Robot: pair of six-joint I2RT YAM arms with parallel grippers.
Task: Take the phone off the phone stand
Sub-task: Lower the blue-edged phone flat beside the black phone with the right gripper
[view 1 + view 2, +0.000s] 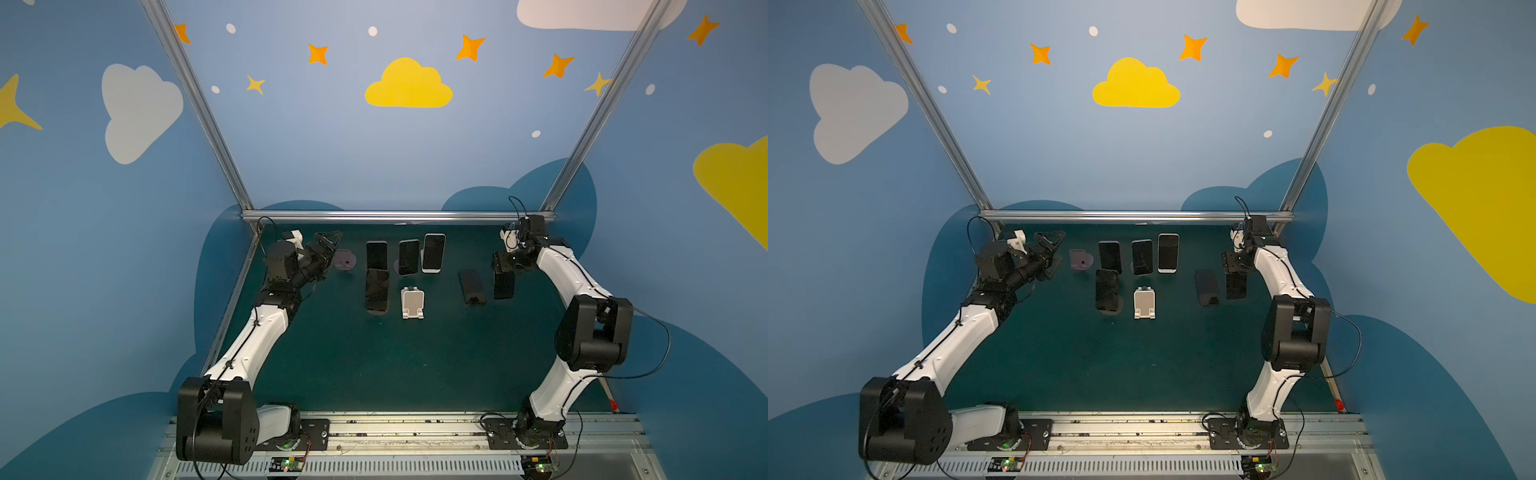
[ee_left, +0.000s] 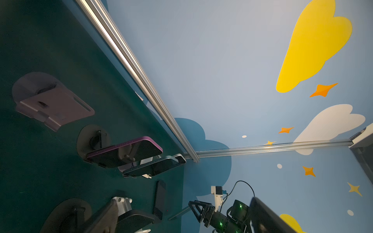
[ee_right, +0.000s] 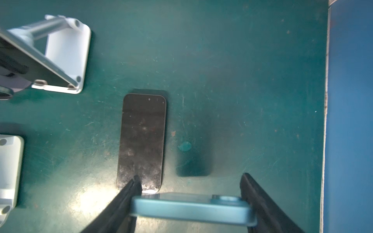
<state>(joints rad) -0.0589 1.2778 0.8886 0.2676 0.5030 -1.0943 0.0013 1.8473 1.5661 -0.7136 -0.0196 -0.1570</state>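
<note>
The lift looked done. The right gripper point(image 3: 191, 181) was clamped across the blue phone point(image 3: 189, 209), which hung clear of every stand above the table point(image 3: 252, 80). It was at about three o'clock from the empty white stand point(image 1: 412, 303), just beside a dark phone point(image 1: 472, 286) lying flat. Setting it down seemed left. Four other phones point(image 1: 409, 256) sat propped in stands. The right arm reached forward, wrist bent down. The left gripper point(image 1: 328, 245), jaws spread and empty, pointed toward the bare purple stand point(image 1: 345, 261).
</note>
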